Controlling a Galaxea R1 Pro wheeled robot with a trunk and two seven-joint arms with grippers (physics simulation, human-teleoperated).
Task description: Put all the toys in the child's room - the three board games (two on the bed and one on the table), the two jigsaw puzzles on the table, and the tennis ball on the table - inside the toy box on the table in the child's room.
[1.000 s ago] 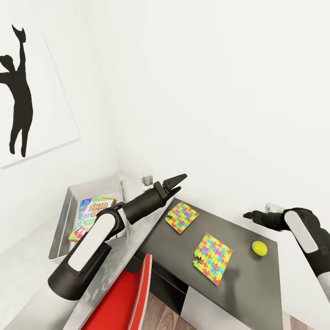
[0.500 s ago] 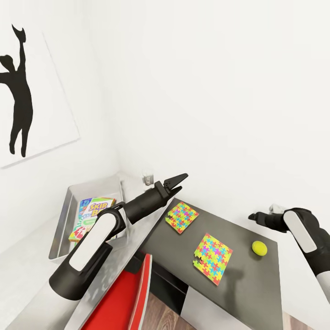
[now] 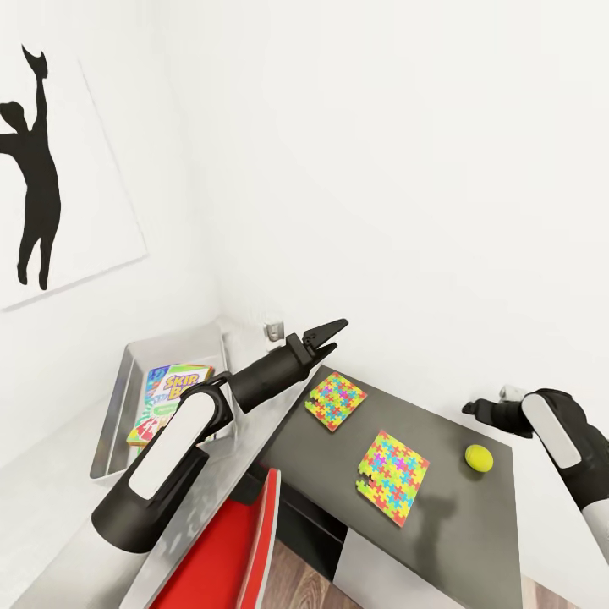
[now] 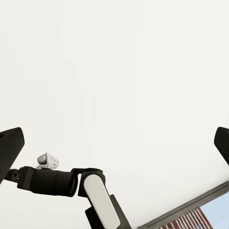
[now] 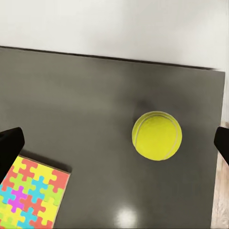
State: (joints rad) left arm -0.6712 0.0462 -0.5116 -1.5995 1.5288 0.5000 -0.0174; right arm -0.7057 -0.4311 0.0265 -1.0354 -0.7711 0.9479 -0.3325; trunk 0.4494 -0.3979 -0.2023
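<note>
Hovering above the dark grey desk (image 3: pixel 440 499), your right gripper (image 3: pixel 474 409) has its fingers spread wide, nothing between them; in the right wrist view the two dark fingertips (image 5: pixel 10 145) sit at the frame edges with the tennis ball (image 5: pixel 157 135) between and below them, untouched. In the head view that ball (image 3: pixel 478 458) rests on the desk top near the right forearm, well apart from the two jigsaw puzzles. One puzzle (image 3: pixel 392 474) lies mid-desk, the other puzzle (image 3: pixel 336 399) lies nearer the wall, just below your left gripper (image 3: pixel 326 335). Left gripper is raised in the air, fingers parted, holding nothing; its wrist view has the fingertips (image 4: pixel 9 143) wide apart against white wall, with your right arm (image 4: pixel 71 183) in sight. The SKIP-BO board game (image 3: pixel 167 399) already lies inside the toy box (image 3: pixel 118 397) on the pale table (image 3: pixel 51 507). Red chair (image 3: pixel 228 558) sits below the desks. A baseball-player silhouette print (image 3: pixel 38 169) hangs on the wall.
</note>
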